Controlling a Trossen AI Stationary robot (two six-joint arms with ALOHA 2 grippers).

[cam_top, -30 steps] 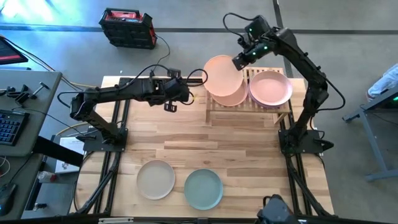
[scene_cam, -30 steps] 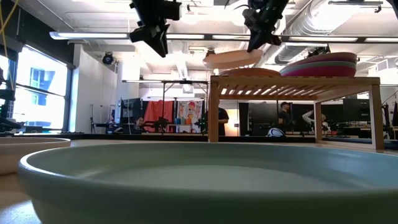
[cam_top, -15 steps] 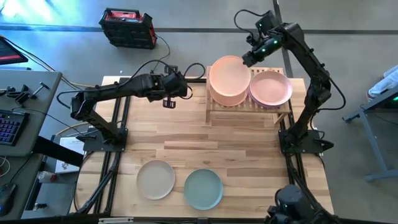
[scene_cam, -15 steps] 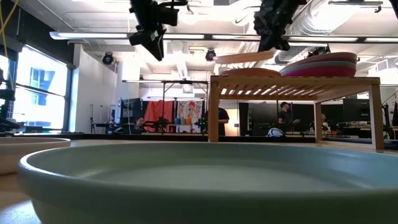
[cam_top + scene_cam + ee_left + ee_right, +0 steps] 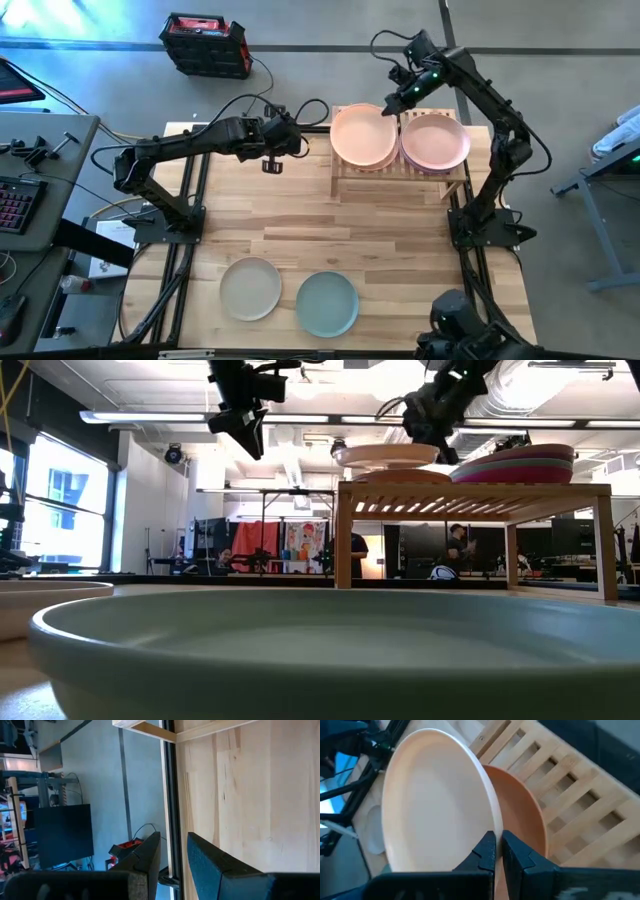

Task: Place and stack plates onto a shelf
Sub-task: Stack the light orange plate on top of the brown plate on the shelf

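My right gripper (image 5: 391, 107) (image 5: 495, 841) is shut on a peach plate (image 5: 362, 136) (image 5: 385, 455) and holds it over the left half of the wooden slat shelf (image 5: 400, 172) (image 5: 470, 492). Just below it, a darker peach plate (image 5: 527, 827) (image 5: 405, 477) lies on the slats. On the shelf's right half a stack of plates (image 5: 436, 141) (image 5: 520, 463) has a pink one on top. A beige plate (image 5: 250, 288) and a mint green plate (image 5: 327, 303) lie flat near the table's near edge. My left gripper (image 5: 272, 163) (image 5: 173, 842) hangs open above the table, left of the shelf. My right gripper pinches the peach plate's rim (image 5: 490, 827) between its two fingers, at the plate's far right edge. The fingers come slanting down from the far right. The plate is held about level, hollow side up, just above the plate on the shelf.
Bare plank tabletop (image 5: 330, 225) lies between the shelf and the two near plates. A red and black case (image 5: 206, 45) stands on the floor beyond the far edge. People and equipment show in the room behind the table.
My right gripper has come down and tipped over the shelf with the peach plate. The plate, tilted and reaching past the shelf's left end a second ago, is now about level and lower, over the shelf's left half.
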